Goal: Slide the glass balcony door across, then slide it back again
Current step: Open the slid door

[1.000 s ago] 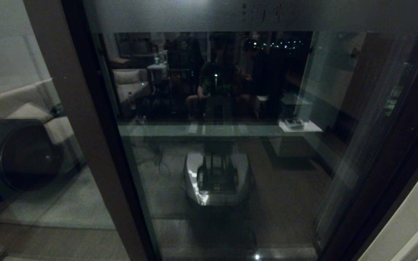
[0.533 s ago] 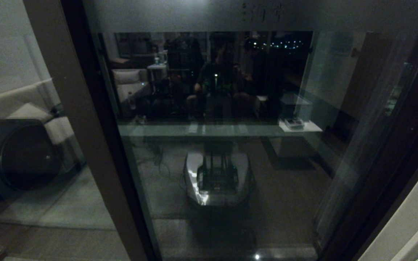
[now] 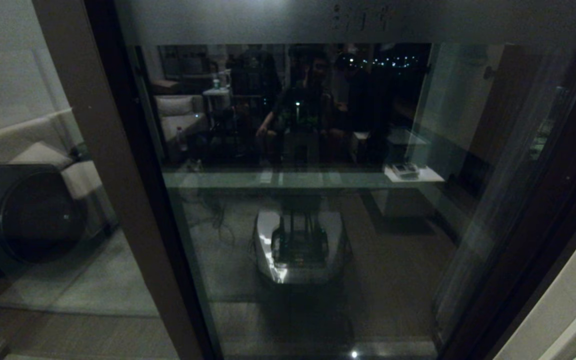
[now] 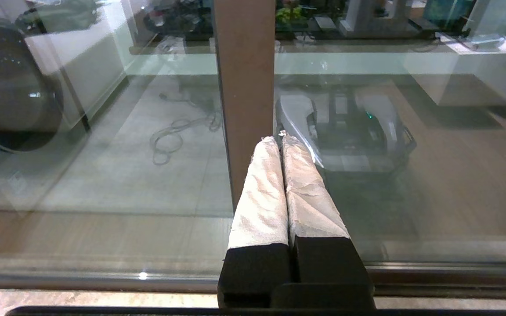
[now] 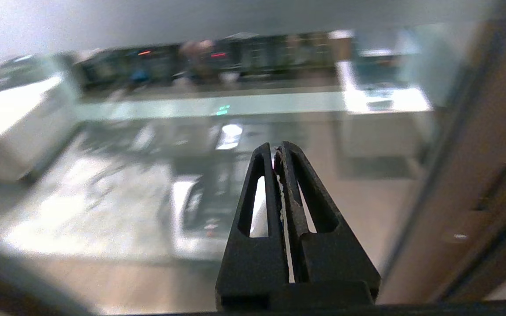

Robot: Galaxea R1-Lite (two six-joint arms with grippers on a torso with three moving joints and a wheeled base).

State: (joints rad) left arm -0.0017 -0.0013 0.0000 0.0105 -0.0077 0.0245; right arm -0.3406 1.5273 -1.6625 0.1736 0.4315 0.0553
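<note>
Before one glass balcony door (image 3: 318, 225), two hands (both closed): left hand (image 4: 281, 139), right hand (image 5: 276, 150).

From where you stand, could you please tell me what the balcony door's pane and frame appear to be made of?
The pane looks like clear glass: it mirrors the room and robot while showing the floor beyond. The door frame seems to be brown painted or coated metal, matte and smooth, though that is not certain.

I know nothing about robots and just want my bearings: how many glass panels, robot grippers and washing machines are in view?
Glass panels: 2, the glass balcony door and the left-hand panel
Grippers: 2, the left gripper and the right gripper
Washing machine: 1
Total: 5
</note>
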